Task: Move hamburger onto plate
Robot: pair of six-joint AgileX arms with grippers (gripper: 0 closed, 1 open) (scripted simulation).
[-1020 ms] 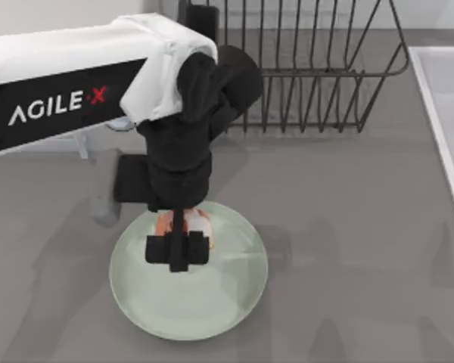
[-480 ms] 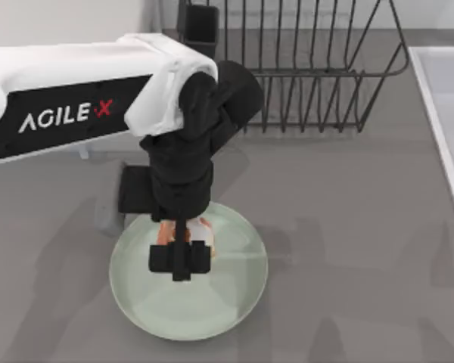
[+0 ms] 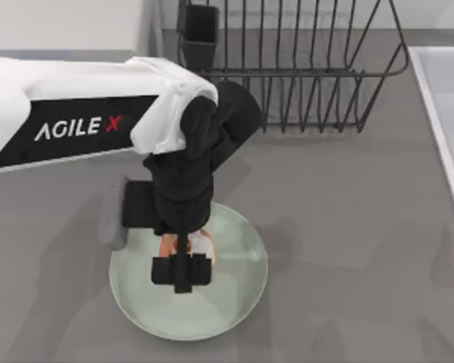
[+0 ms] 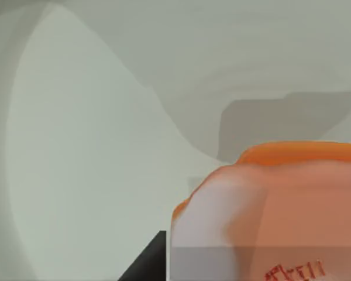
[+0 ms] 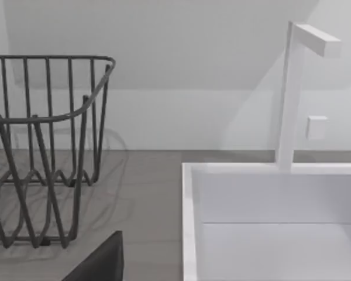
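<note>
The left end effector (image 3: pixel 183 249) points straight down over the plate (image 3: pixel 234 302), pinching the hamburger (image 3: pixel 202 242) between its fingers. In the left wrist view the hamburger (image 4: pixel 269 211) sits right at the fingertips with the pale green plate (image 4: pixel 93 146) beneath it; whether it touches the plate I cannot tell. It lies directly under the end effector, toward the far half of the plate, so the coming move is likely a short lowering and release. A wire dish rack (image 3: pixel 310 68) stands well behind, a white sink (image 3: pixel 446 113) off to the right; neither stands in the way. The right arm is parked near the sink (image 5: pixel 269 222).

left arm reaching in, left gripper (image 3: pixel 181 271) pointing down
</note>
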